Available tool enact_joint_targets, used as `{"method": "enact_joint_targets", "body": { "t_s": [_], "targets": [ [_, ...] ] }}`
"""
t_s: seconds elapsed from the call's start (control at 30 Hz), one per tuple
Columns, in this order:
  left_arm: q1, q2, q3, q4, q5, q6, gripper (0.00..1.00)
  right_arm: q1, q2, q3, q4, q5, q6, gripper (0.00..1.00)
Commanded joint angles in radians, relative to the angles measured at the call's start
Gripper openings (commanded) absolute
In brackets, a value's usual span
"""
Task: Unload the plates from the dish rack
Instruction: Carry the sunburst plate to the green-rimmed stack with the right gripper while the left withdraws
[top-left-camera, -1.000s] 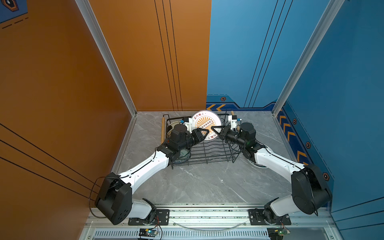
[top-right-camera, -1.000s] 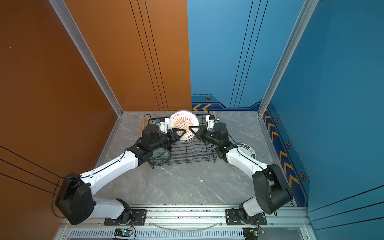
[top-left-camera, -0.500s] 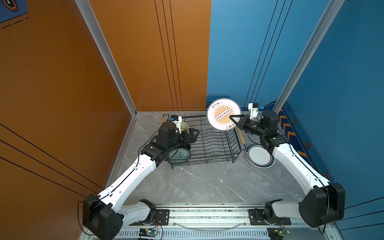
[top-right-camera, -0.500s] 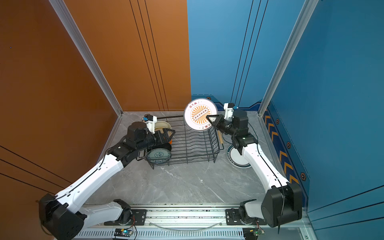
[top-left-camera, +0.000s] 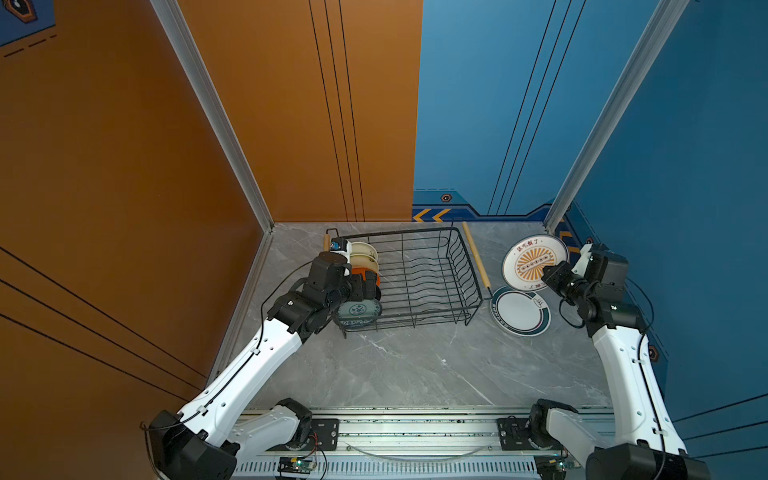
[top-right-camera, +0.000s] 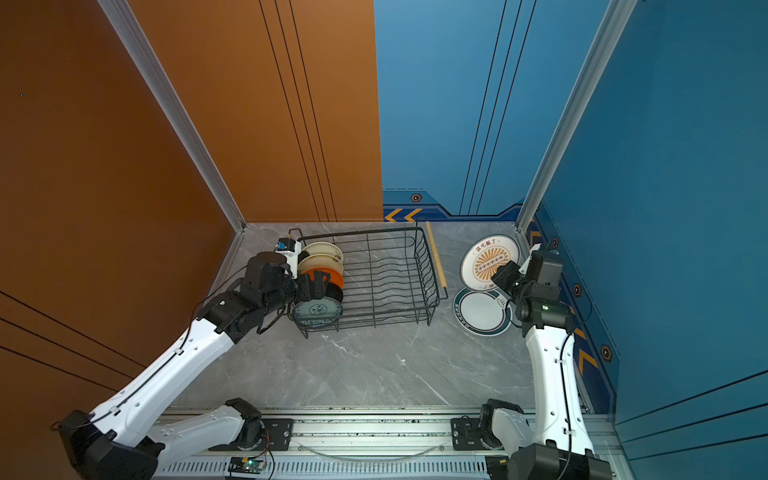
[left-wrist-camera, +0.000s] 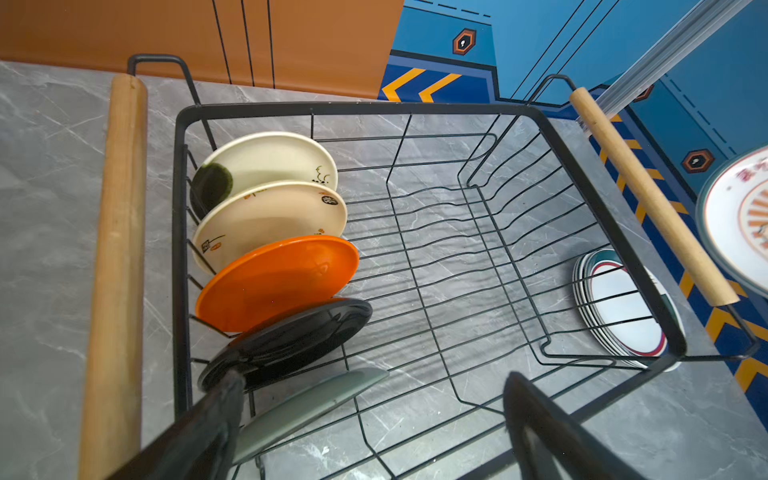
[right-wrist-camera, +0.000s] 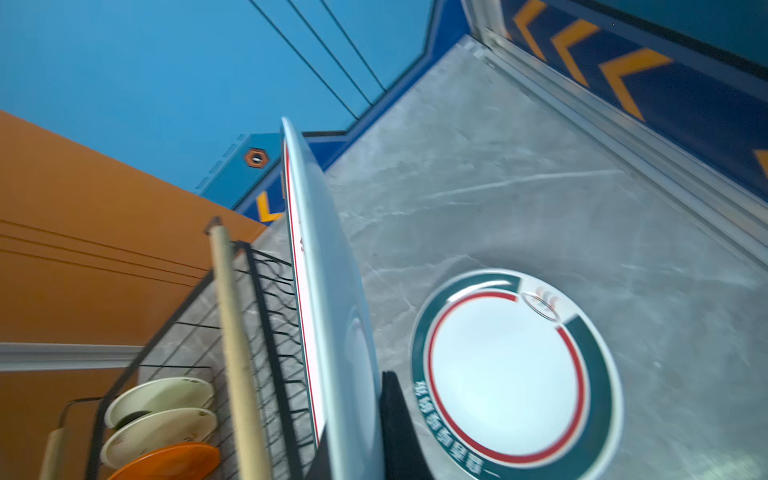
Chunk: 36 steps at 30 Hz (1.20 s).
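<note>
The right gripper (top-left-camera: 549, 277) is clenched on the rim of the sunburst plate (top-left-camera: 533, 261) and holds it on edge, tilted, near the bench's (top-left-camera: 415, 365) far right corner. The plate is out of the rack (top-left-camera: 415, 233) and not yet laid down. Its lower edge hangs over the far side of the stack (top-left-camera: 519, 312). Whether the two touch cannot be told.

That stack, several white plates with dark green rims lying flat, sits by the right edge of the bench, just beside the rack's right wooden handle (top-left-camera: 476, 259). This is the finished part of the job.

The left gripper (left-wrist-camera: 372, 375) is spread wide and holds nothing. It hovers over the rack's left end, at the near end of the row of plates there.

Five plates are left, all leaning in the slots along the rack's left wall: two cream plates (left-wrist-camera: 270, 164), an orange plate (left-wrist-camera: 278, 278), a black plate (left-wrist-camera: 291, 336) and a green plate (left-wrist-camera: 316, 399) nearest the front edge. The rest of the rack is bare wire.

So the task looks roughly half done: set this plate down, then clear the five on the left.
</note>
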Motion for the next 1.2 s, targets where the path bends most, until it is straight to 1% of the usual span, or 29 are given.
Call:
{"method": "enact_joint_targets", "body": {
  "t_s": [0.0, 0.37, 0.63, 0.9, 1.03, 1.17],
  "targets": [
    [0.001, -0.038, -0.015, -0.033, -0.037, 0.042, 0.98, -0.033, -0.009, -0.05, -0.052, 0.028, -0.055, 0.0],
    [0.002, -0.016, -0.001, -0.085, -0.06, 0.052, 0.98, -0.077, 0.01, -0.174, -0.087, 0.033, -0.098, 0.0],
    [0.005, -0.033, 0.023, -0.144, -0.069, 0.043, 0.98, -0.125, 0.045, -0.212, -0.081, -0.048, -0.098, 0.0],
    [0.009, -0.067, 0.013, -0.171, -0.063, 0.041, 0.98, -0.134, 0.107, -0.219, -0.068, -0.104, -0.091, 0.0],
    [0.015, -0.082, 0.014, -0.172, -0.058, 0.043, 0.98, -0.142, 0.12, -0.227, -0.061, -0.122, -0.089, 0.03],
    [0.019, -0.086, 0.009, -0.171, -0.041, 0.04, 0.98, -0.151, 0.117, -0.235, -0.061, -0.142, -0.089, 0.09]
  ]
}}
